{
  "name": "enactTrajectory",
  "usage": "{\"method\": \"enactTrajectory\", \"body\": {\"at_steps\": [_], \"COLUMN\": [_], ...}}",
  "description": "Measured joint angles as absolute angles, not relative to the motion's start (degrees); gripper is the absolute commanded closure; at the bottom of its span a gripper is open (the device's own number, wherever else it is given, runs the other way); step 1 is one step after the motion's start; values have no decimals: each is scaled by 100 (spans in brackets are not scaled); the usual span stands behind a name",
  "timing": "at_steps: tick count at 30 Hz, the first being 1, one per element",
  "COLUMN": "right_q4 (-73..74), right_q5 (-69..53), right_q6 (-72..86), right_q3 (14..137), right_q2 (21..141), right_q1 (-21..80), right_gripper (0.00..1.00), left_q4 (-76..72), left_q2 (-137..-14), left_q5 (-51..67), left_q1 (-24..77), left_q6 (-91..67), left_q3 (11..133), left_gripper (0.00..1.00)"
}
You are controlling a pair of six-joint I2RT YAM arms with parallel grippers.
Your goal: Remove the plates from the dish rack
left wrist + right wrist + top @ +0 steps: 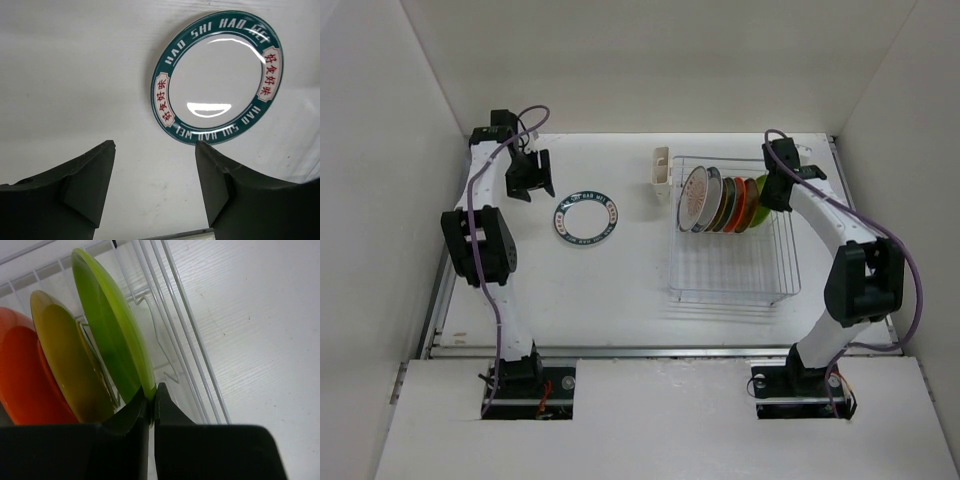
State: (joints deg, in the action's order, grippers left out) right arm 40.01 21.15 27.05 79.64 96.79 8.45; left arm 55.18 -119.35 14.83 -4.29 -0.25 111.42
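Note:
The dish rack (735,270) stands right of centre with several plates upright in its far slots. The lime green plate (758,205) is at the right end, and also shows in the right wrist view (107,325). My right gripper (775,190) is shut on that plate's rim, its tip (151,397) pinching the edge. Beside it stand an olive-brown plate (70,365) and an orange-red plate (22,375). A white plate with a dark teal rim (586,220) lies flat on the table, also in the left wrist view (217,77). My left gripper (532,180) is open and empty, its tip (155,150) just short of that plate.
A small cream cup holder (661,168) hangs at the rack's far left corner. The rack's wires (185,325) run close beside the right fingers. White walls enclose the table on three sides.

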Motion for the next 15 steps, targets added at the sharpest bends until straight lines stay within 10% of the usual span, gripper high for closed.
{"method": "enactTrajectory", "body": {"at_steps": [15], "right_q4": [5363], "right_q5": [3752], "right_q6": [2609], "right_q3": [10066], "right_q2": [8930], "right_q1": [939], "right_gripper": [100], "left_q4": [6479], "left_q2": [-10899], "left_q5": [1789], "left_q1": [429], "left_q6": [567], "left_q3": [11303], "left_gripper": [38]}}
